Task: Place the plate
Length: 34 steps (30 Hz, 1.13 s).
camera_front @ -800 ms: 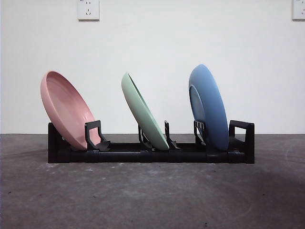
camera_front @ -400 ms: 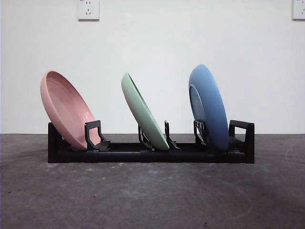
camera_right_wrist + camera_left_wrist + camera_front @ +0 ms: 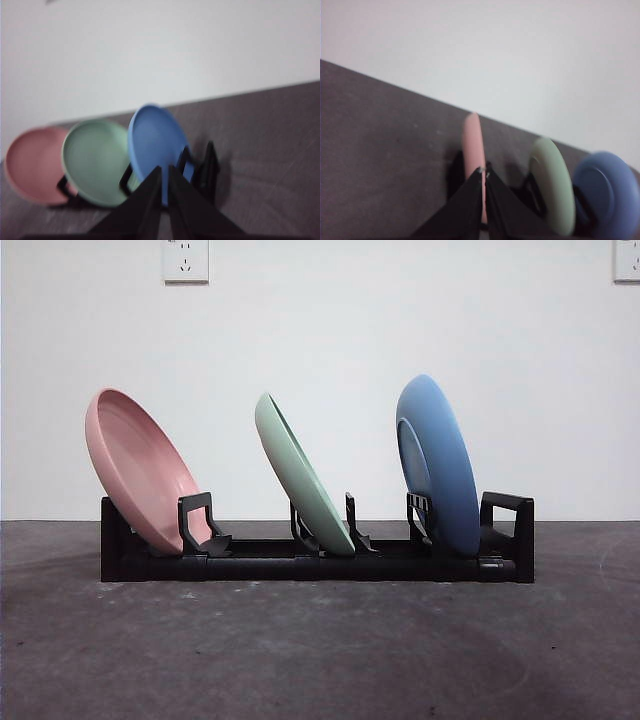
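A black dish rack (image 3: 316, 562) stands on the dark table and holds three plates on edge. A pink plate (image 3: 140, 468) leans in the left slot, a green plate (image 3: 302, 475) in the middle, a blue plate (image 3: 438, 465) stands at the right. No arm shows in the front view. My left gripper (image 3: 484, 172) is shut and empty, back from the pink plate (image 3: 473, 150). My right gripper (image 3: 165, 170) is shut and empty, back from the blue plate (image 3: 155, 142). The green plate shows in both wrist views (image 3: 552, 185) (image 3: 95, 160).
A white wall rises behind the table, with a socket (image 3: 185, 260) at the top left and another (image 3: 627, 260) at the top right. The rack's right end has a raised black handle (image 3: 508, 525).
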{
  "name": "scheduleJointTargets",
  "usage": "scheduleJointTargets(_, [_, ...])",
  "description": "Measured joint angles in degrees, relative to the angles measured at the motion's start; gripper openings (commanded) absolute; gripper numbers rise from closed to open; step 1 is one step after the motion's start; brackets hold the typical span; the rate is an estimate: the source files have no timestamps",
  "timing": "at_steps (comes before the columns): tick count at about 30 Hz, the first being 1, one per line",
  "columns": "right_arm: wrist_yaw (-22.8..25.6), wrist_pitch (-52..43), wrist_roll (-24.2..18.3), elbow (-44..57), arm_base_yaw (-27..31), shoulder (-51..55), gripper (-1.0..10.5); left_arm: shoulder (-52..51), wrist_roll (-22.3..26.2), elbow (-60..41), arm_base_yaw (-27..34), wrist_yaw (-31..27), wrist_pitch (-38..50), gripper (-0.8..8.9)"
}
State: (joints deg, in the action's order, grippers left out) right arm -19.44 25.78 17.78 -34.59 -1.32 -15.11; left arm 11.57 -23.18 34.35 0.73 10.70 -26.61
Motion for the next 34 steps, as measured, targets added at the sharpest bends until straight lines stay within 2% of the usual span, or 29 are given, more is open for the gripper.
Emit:
scheduleJointTargets(7, [-5.9, 7.0, -1.4, -8.6, 0.0, -11.9, 0.2, 12.6, 4.8, 14.2, 0.0, 2.8, -13.7, 0.11])
scheduleJointTargets(11, [-7.5, 9.3, -1.5, -13.7, 0.0, -17.9, 0.2, 20.4, 8.2, 21.0, 0.0, 2.8, -21.4, 0.13])
scheduleJointTargets(13, [-7.6, 11.3, -1.5, -16.7, 0.0, -21.0, 0.4, 24.4, 10.2, 24.6, 0.0, 2.9, -24.0, 0.74])
scheduleJointTargets(14, [-7.9, 12.4, -1.5, -18.2, 0.0, -22.7, 0.8, 26.3, 11.0, 26.3, 0.0, 2.9, -24.8, 1.25])
scheduleJointTargets(18, [-9.6, 16.4, -1.7, -23.9, -0.1, -29.4, 2.6, 33.0, 13.5, 32.3, 0.0, 2.9, -27.8, 2.6])
scheduleJointTargets(22, [-10.0, 22.2, -2.4, -30.0, -1.5, -37.4, 3.0, 40.0, 15.3, 37.5, -0.6, 2.9, -29.9, 3.54])
scheduleJointTargets(26, [-10.0, 28.9, -3.8, -36.0, -3.4, -45.6, 3.6, 43.6, 16.2, 39.4, -2.2, 3.0, -29.1, 3.53])
scheduleJointTargets(29, [-9.9, 29.4, -5.6, -37.4, -5.2, -47.0, 3.5, 43.6, 16.2, 39.5, -2.5, 3.0, -28.4, 3.52])
scheduleJointTargets(34, [-9.2, 29.5, -5.9, -42.7, -7.9, -52.2, 3.5, 43.5, 16.1, 39.5, -2.5, 3.0, -28.2, 3.52])
